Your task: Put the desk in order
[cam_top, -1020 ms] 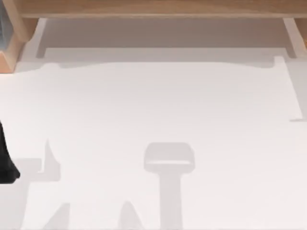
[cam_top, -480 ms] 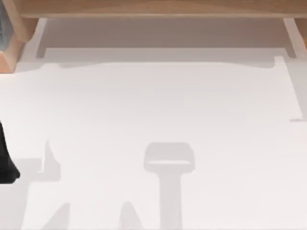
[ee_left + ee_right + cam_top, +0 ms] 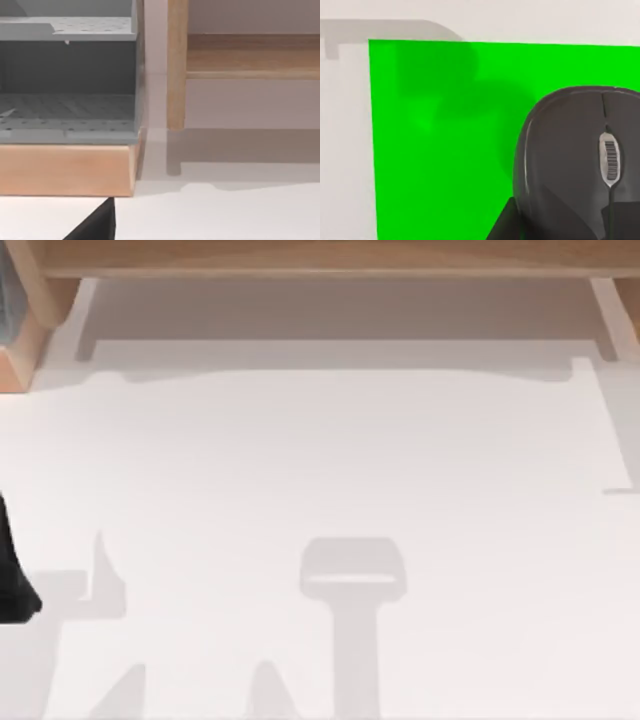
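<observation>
The desk (image 3: 330, 450) is a plain white tabletop edged at the back by a light-brown wooden shelf (image 3: 320, 258). In the right wrist view a dark grey mouse (image 3: 575, 160) sits over a bright green mat (image 3: 440, 150) that lies on the white top. A black part of my right gripper (image 3: 504, 226) shows right against the mouse's flank. My left arm (image 3: 12, 575) is a black shape at the desk's left edge. A black tip of my left gripper (image 3: 95, 225) shows just above the white top, in front of a wooden base.
At the desk's back left corner a grey perforated organiser (image 3: 67, 80) stands on a wooden base (image 3: 65, 170), beside a wooden shelf post (image 3: 176, 65). Soft grey shadows lie across the front half of the desk (image 3: 352, 580).
</observation>
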You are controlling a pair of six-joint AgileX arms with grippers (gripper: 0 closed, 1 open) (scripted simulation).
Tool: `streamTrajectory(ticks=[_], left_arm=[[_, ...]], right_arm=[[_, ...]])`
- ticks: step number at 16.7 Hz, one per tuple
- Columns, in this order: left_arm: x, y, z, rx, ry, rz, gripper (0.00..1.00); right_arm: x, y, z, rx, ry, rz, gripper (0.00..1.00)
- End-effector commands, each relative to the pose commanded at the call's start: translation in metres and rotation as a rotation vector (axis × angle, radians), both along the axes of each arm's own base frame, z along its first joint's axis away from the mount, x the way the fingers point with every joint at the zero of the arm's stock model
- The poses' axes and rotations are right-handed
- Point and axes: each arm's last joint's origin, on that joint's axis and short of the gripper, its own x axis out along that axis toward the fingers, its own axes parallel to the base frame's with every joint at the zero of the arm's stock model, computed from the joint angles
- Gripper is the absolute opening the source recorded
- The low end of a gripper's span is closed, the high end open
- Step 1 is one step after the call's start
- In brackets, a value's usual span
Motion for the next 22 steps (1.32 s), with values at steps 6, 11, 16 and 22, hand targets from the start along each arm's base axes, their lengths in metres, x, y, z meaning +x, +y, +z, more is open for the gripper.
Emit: streamTrajectory(ticks=[6,11,16,22], left_arm=[[0.000,0.000,0.000,0.000,0.000,0.000,1.00],[0.000,0.000,0.000,0.000,0.000,0.000,1.00],[0.000,0.000,0.000,0.000,0.000,0.000,1.00],[0.000,0.000,0.000,0.000,0.000,0.000,1.00]], right_arm=[[-0.004,0.003,-0.021,0.054,0.057,-0.001,0.00],[-0.004,0.003,-0.021,0.054,0.057,-0.001,0.23],[-0.004,0.003,-0.021,0.054,0.057,-0.001,0.60],[-0.004,0.003,-0.021,0.054,0.057,-0.001,1.00]])
